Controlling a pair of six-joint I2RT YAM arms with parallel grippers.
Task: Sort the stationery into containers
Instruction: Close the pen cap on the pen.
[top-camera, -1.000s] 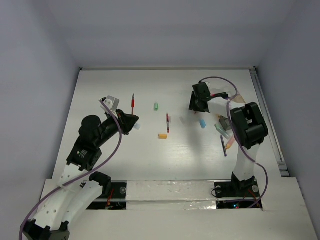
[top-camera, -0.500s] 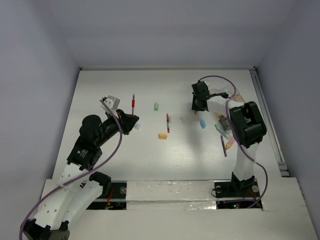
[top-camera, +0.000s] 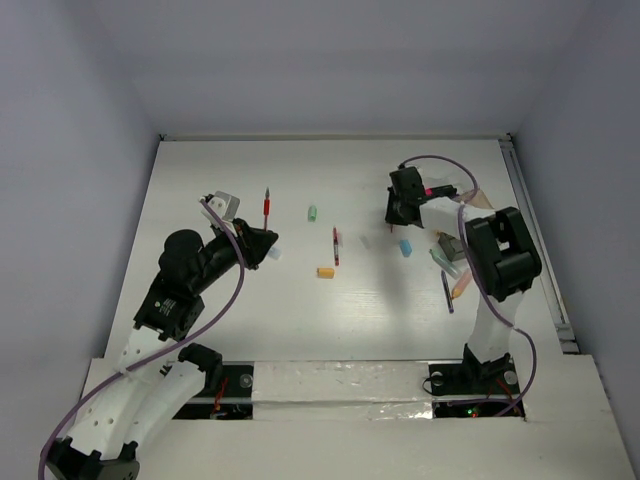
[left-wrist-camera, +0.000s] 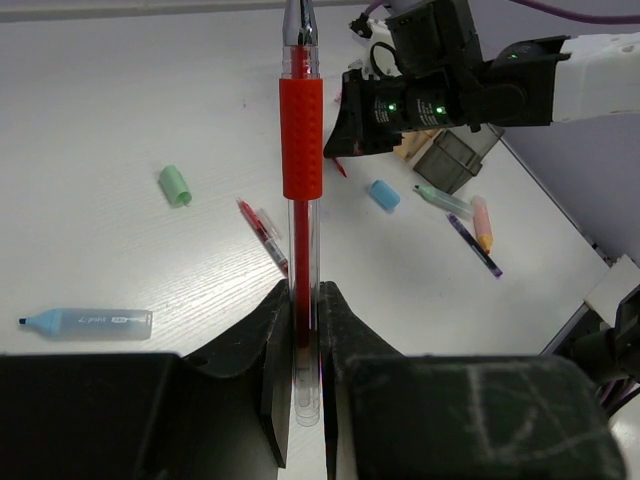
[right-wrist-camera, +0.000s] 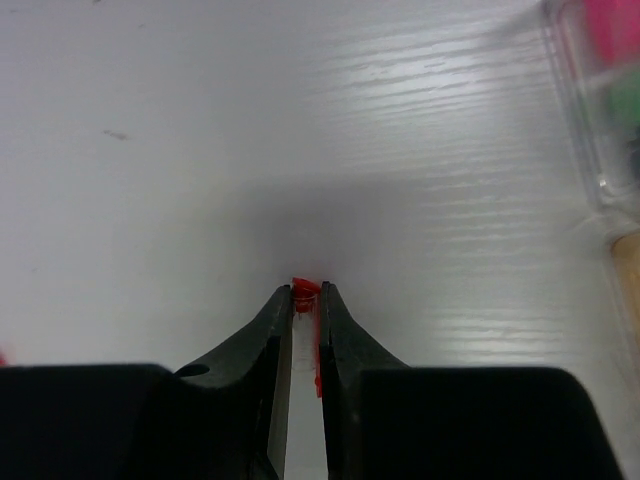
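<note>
My left gripper (left-wrist-camera: 303, 290) (top-camera: 264, 243) is shut on a red pen (left-wrist-camera: 301, 140) (top-camera: 266, 205), which it holds by the clear end while the red grip points away over the table. My right gripper (right-wrist-camera: 305, 292) (top-camera: 394, 216) is down at the table, shut on a small red and clear pen cap (right-wrist-camera: 305, 288). The clear container (right-wrist-camera: 592, 120) (left-wrist-camera: 452, 160) stands just right of that gripper, with pink and green items inside. A green highlighter cap, an orange highlighter cap, a blue highlighter cap and a thin red pen (top-camera: 336, 245) lie between the arms.
A green highlighter (top-camera: 441, 258), an orange-pink highlighter (top-camera: 460, 287) and a purple pen (top-camera: 447, 292) lie near the right arm. A pale blue highlighter (left-wrist-camera: 88, 321) lies under the left gripper. A rail (top-camera: 535, 240) runs along the table's right edge.
My right gripper's jaws have closed on the red cap, and that wrist has shifted slightly to the right. The left arm and its pen have not moved.
</note>
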